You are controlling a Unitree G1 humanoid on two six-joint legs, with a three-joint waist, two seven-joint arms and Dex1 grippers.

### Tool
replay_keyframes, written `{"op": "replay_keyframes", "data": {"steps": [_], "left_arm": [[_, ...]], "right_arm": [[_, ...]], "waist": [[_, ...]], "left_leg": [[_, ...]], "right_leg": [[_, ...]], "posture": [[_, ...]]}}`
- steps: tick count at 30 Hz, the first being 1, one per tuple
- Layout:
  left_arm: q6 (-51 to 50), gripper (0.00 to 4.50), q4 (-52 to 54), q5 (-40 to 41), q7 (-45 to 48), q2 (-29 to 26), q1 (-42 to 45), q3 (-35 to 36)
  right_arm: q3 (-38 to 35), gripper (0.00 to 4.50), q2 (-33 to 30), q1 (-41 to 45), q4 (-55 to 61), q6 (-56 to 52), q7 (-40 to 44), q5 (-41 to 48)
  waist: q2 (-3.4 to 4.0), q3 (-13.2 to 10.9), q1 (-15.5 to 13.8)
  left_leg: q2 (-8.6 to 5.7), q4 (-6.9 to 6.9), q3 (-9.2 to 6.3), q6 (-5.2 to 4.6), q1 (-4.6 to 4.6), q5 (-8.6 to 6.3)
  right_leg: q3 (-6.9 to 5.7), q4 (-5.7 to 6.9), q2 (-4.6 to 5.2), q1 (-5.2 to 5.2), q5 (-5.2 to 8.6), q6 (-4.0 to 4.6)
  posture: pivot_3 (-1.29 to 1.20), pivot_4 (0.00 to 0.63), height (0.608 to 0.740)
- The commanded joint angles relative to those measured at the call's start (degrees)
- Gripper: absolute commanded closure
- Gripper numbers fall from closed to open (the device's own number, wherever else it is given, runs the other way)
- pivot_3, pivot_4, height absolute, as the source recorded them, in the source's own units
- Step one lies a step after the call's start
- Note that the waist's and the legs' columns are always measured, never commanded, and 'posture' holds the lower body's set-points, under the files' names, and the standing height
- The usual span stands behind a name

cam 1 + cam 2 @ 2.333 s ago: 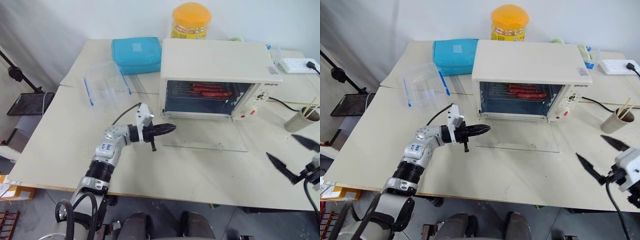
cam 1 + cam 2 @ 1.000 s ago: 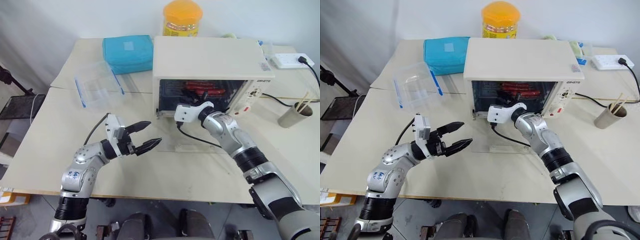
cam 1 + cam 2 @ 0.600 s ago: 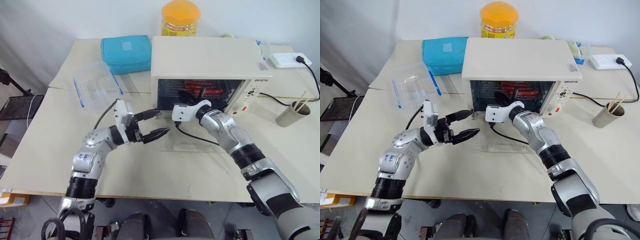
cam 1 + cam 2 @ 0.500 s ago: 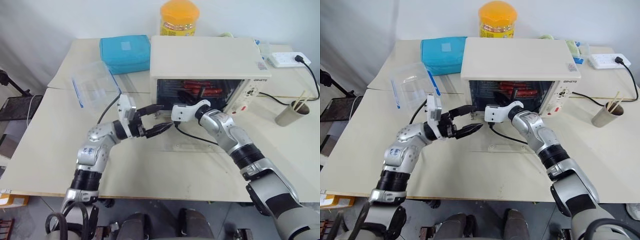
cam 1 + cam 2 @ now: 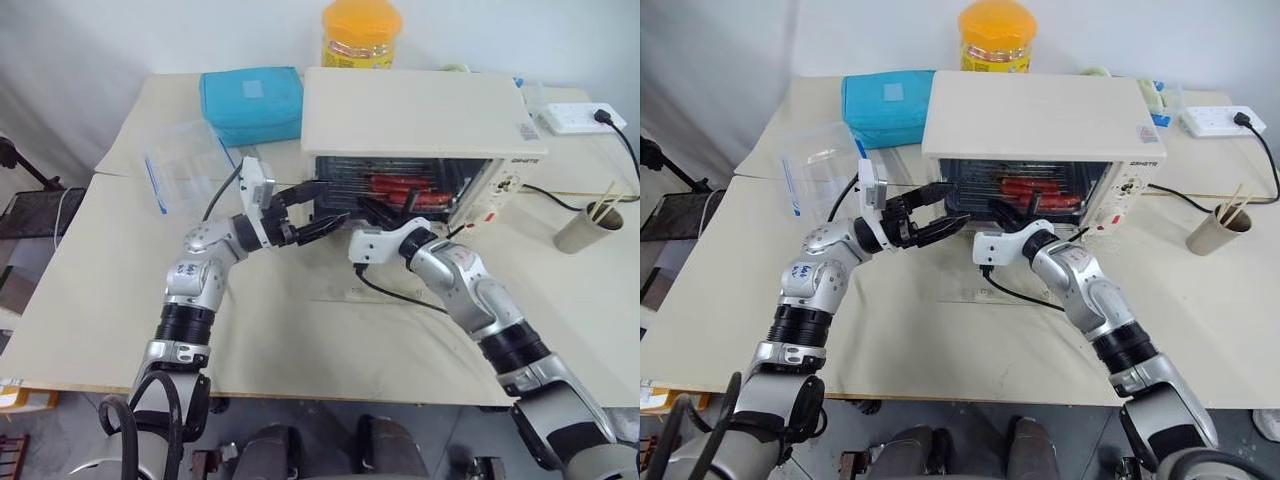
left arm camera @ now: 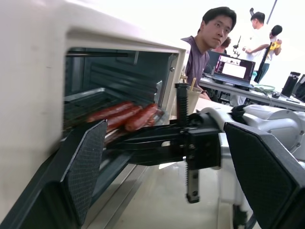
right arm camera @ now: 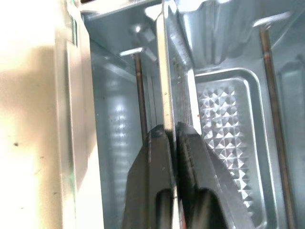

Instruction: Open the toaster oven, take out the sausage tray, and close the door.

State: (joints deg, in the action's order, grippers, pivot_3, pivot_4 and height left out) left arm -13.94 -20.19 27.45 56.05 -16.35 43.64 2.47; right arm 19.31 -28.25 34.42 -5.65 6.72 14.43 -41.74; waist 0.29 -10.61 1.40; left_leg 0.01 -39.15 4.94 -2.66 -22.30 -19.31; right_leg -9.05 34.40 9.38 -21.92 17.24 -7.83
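With the door [image 5: 400, 290] lying flat open on the table [image 5: 90, 290], the right gripper [image 7: 170, 138] is clamped on the tray's [image 5: 400, 190] front rim, tray still inside the oven [image 5: 410, 110]. Left gripper [image 5: 325, 207] spread wide, empty, at the opening's left side.

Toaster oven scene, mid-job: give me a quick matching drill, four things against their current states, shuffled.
Things:
1. cream-white boxy toaster oven's clear glass door
2. shiny silver metal sausage tray
3. left gripper
4. right gripper

States:
A. fingers spread apart at the oven's left front corner
B. lying flat on the table
C. fingers pinched on the tray's front edge
D. still inside the oven mouth, red sausages on its rack

Pairs: 1-B, 2-D, 3-A, 4-C
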Motion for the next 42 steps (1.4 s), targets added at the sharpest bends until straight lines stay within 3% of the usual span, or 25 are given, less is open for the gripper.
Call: {"op": "replay_keyframes", "data": {"steps": [1, 5, 16, 22, 34, 42], "left_arm": [[-0.4, 0.34, -1.6, 1.5, -0.4, -0.8, 2.4, 3.1], [-8.4, 0.34, -3.0, 2.6, -1.8, -2.0, 4.0, 3.4], [-17.7, 0.34, 2.0, 3.7, -6.0, -0.6, 1.3, 3.2], [-25.3, 0.34, 5.7, 7.0, -8.6, -0.6, 0.6, 5.3], [-53.1, 0.34, 13.6, 19.4, -16.7, -3.9, -0.6, 11.3], [-64.0, 0.34, 13.5, 25.6, -29.4, 2.1, 2.4, 19.3]], "right_arm": [[-3.3, 4.48, -0.4, -3.2, 10.4, -1.0, 1.6, 2.4], [-5.1, 4.48, -1.3, -11.5, 20.9, -3.6, 7.5, 4.5], [-7.5, 4.48, -2.5, -25.2, 36.2, -7.8, 13.8, 3.9], [-9.2, 4.48, -3.7, -27.3, 39.5, -8.9, 15.7, 2.8], [-9.7, 4.48, -7.4, -24.5, 38.1, -2.9, 17.1, 5.3], [-8.6, 4.48, -9.1, -21.6, 34.5, 2.4, 18.4, 8.8]], "waist": [[-0.01, 0.0, -0.1], [-0.02, 0.0, -1.0], [-0.03, 0.0, -1.8], [-0.05, 0.0, -1.7], [-0.06, 0.0, -1.5], [-0.08, 0.0, -1.7]], "left_leg": [[-0.02, -0.01, 0.00, -0.02, 0.00, 0.01], [-0.04, -0.02, -0.03, -0.02, -0.01, 0.01], [-0.10, -0.08, -0.04, -0.02, 0.01, 0.09], [-0.08, -0.09, -0.05, 0.00, 0.03, 0.12], [-0.12, -0.10, -0.25, 0.01, 0.12, 0.13], [-0.17, -0.15, -0.43, 0.03, 0.13, 0.14]], "right_leg": [[0.01, 0.00, 0.02, 0.01, 0.00, 0.00], [0.00, 0.02, 0.02, 0.01, 0.00, 0.00], [0.07, 0.07, 0.04, 0.05, 0.00, 0.00], [0.07, 0.10, 0.04, 0.06, 0.00, 0.00], [0.09, 0.13, 0.06, 0.22, 0.00, 0.00], [0.10, 0.12, 0.06, 0.35, 0.00, 0.00]], "posture": [[0.00, 0.150, 0.740], [0.00, 0.150, 0.740], [0.00, 0.150, 0.740], [0.00, 0.150, 0.740], [0.00, 0.150, 0.740], [0.00, 0.150, 0.740]]}}
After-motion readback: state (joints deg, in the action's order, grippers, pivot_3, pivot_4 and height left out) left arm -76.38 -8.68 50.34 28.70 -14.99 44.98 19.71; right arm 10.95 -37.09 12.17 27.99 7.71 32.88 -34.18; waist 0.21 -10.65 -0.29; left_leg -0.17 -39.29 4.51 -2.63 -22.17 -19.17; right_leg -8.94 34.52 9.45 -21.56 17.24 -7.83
